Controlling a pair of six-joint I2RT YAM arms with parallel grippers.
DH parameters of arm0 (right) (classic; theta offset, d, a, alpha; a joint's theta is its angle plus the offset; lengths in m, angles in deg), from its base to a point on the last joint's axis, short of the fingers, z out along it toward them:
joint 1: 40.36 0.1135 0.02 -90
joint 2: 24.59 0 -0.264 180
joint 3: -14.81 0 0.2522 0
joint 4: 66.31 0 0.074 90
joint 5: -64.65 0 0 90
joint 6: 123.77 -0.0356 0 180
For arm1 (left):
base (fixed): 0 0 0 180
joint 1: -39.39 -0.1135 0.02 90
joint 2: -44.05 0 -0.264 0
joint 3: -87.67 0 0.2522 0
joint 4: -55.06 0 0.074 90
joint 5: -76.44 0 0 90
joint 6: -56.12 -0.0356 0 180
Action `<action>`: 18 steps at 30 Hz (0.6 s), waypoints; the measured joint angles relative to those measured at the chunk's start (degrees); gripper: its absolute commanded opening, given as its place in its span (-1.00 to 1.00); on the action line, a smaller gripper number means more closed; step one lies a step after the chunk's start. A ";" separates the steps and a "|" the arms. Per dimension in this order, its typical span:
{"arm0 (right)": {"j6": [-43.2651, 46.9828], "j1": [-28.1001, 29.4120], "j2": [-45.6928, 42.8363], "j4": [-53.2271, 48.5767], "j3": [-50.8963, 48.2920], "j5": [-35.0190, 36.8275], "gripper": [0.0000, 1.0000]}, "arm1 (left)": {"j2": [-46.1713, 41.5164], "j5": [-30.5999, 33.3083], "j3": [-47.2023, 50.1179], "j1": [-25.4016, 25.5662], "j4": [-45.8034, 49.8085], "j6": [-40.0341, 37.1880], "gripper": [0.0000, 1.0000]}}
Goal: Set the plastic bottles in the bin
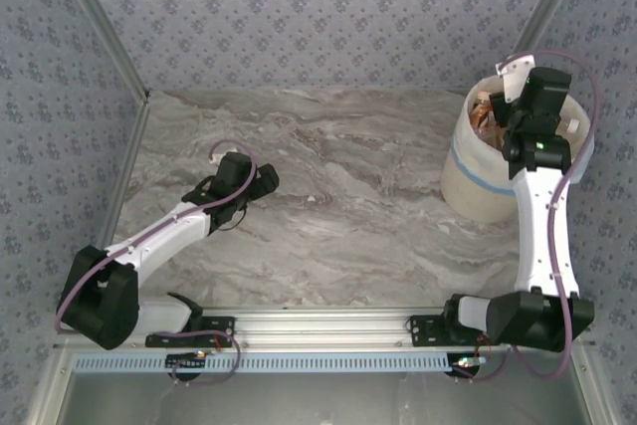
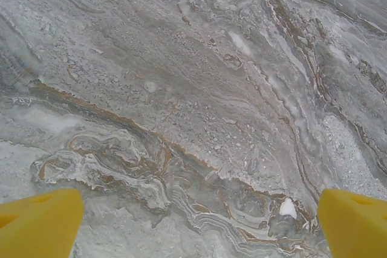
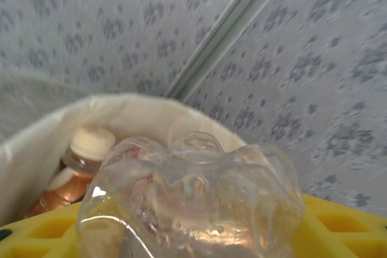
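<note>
- Item 1, clear bottle [image 3: 193, 197]: its lobed base faces my right wrist camera. It sits between the 2 yellow fingers [image 3: 42, 237] of my right claw [image 3: 193, 237], over the mouth of the bin [image 3: 36, 143].
- Right claw, state: the fingers stand part-way apart, 1 on each side of the clear bottle. I cannot tell whether they clamp it or merely flank it.
- Item 2, bottles in the bin [image 3: 91, 146]: at least 2 show, both with pale caps and amber-brown bodies. They lie against the left inner side of the liner, below the clear bottle.
- Item 3, bin: tall and round, with a cream-white bag liner and a light blue band around the outside. In the top view it stands on the far right of the bench [image 1: 358, 206], with my right arm reaching out over its rim.
- Item 4, left claw [image 2: 199, 222]: the 2 yellow fingertips are spread wide, with nothing between them but bare marble. In the top view it sits low over the left half of the bench, well apart from the bin.
- Item 5, bench: grey marble pattern with brown veins.
- Item 6, wall [image 3: 121, 22]: blue-grey floral print, with a pale corner strip [image 3: 236, 28] behind the bin.
</note>
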 measured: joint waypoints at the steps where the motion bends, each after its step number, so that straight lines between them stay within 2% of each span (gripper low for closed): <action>1: 1.70 -0.37 0.94 -0.72 -0.13 -0.68 0.50 | -0.02 0.04 0.00 0.00 0.04 0.00 0.99; 8: 4.61 -0.52 -0.76 -4.11 -0.11 -6.97 0.76 | -2.51 1.55 0.00 -0.55 1.33 -0.28 0.99; 11: 1.57 0.13 -4.48 -4.22 -0.15 -11.39 0.87 | -4.79 2.82 0.00 -2.12 1.97 -1.18 0.99; 12: -0.13 0.63 -6.12 -3.78 -0.46 -12.98 0.99 | -5.70 3.43 0.00 -2.89 2.34 -1.75 0.99; 18: -11.28 3.67 -15.87 3.39 -9.44 -22.25 1.00 | -10.97 9.73 -0.02 -8.81 5.07 -6.36 0.99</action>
